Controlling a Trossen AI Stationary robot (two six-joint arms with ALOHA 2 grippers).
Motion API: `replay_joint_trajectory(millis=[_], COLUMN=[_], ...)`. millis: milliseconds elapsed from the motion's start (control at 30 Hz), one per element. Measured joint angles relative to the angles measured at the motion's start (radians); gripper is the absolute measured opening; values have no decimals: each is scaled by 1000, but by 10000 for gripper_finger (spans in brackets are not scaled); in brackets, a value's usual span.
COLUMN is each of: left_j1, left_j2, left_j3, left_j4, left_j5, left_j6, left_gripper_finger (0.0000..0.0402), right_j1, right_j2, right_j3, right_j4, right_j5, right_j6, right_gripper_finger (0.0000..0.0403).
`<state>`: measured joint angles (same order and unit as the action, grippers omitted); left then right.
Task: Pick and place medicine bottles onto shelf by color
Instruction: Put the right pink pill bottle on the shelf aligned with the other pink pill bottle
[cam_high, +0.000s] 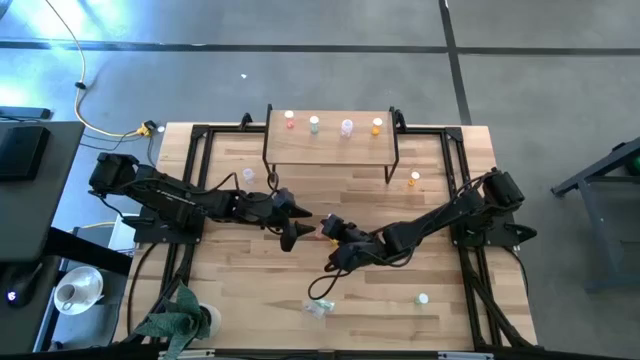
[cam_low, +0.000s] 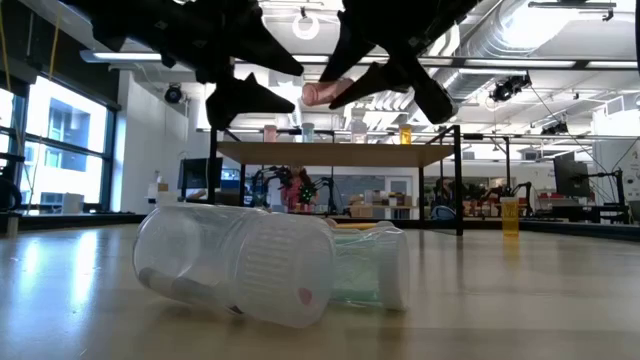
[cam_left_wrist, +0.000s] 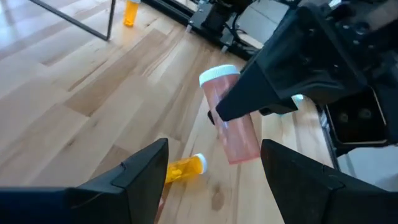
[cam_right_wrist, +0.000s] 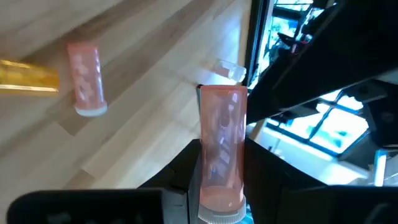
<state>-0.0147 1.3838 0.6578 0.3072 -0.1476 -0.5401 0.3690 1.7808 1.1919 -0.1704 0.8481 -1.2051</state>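
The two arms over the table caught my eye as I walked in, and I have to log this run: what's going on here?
The right gripper is shut on a pink bottle, held above the middle of the table. The left gripper is open right beside it, holding nothing. Four bottles already stand on the shelf: pink, pale green, clear and orange. More bottles remain on the table, including a lying orange one.
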Motion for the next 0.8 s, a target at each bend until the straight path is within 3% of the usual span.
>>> replay_joint_trajectory(millis=[167, 800], left_j1=[2, 2], left_j2=[35, 62], left_j3=[0, -1], left_j4=[72, 169], left_j5=[65, 58], left_j6=[-2, 20], left_gripper_finger=[245, 242], right_j1=[0, 0], right_j2=[0, -1], right_j3=[2, 0], right_j4=[48, 109], right_j5=[41, 33], right_j6=[-36, -120], right_gripper_finger=[83, 83])
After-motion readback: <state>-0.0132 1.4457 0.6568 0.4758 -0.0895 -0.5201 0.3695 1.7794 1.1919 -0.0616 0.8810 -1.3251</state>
